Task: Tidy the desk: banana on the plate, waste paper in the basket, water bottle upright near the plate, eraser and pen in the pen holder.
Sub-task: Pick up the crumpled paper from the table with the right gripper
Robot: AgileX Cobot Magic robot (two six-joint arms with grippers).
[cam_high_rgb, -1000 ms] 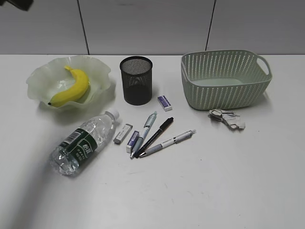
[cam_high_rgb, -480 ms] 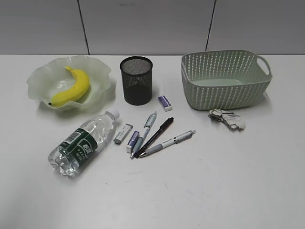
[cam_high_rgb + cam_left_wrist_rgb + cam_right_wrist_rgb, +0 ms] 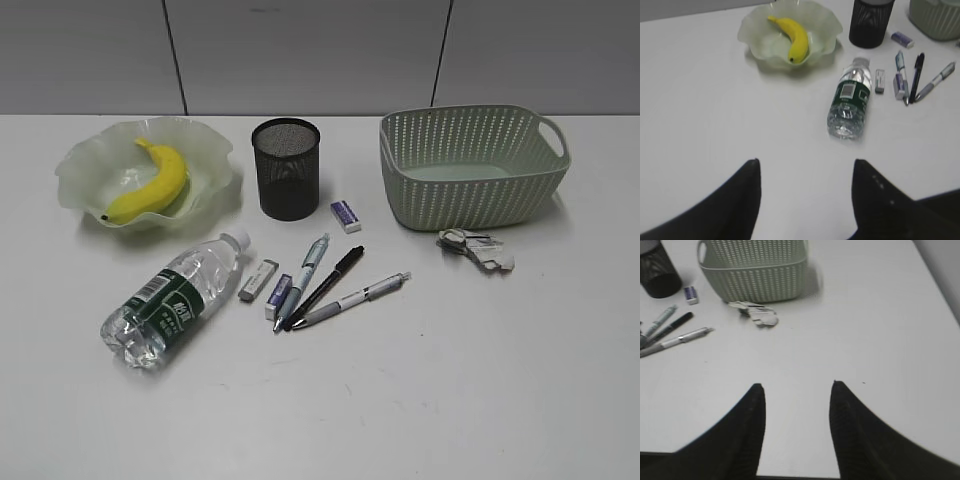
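Exterior view: banana (image 3: 152, 184) lies in the plate (image 3: 205, 150) at 10 o'clock of the desk (image 3: 450, 380), long axis running from 1 to 7, curve bulging toward 4. Water bottle (image 3: 176, 298) is on its side, at 6 from the plate, near it but not touching; long axis 1 to 7, white cap toward 1, pointing at the pen holder (image 3: 287, 168). Pen holder stands upright just beside the plate's 3 o'clock rim.

Three pens (image 3: 330, 285) lie fanned at 6 from the holder, tips bunched at 7, tails spread toward 1–2. Two erasers (image 3: 268, 285) sit between bottle cap and pens, long axes roughly 1 to 7; a third eraser (image 3: 346, 215) lies just beside the holder at 4.

Basket (image 3: 470, 165) upright at 2 of the desk. Waste paper (image 3: 477, 249) sits on the desk just outside the basket's front wall, at 6 from it.

Left gripper (image 3: 806, 172): fingers spread wide, nothing between them, over bare desk at 7 from the bottle. Right gripper (image 3: 797, 392): fingers apart, empty, over bare desk, at 5 from the paper.
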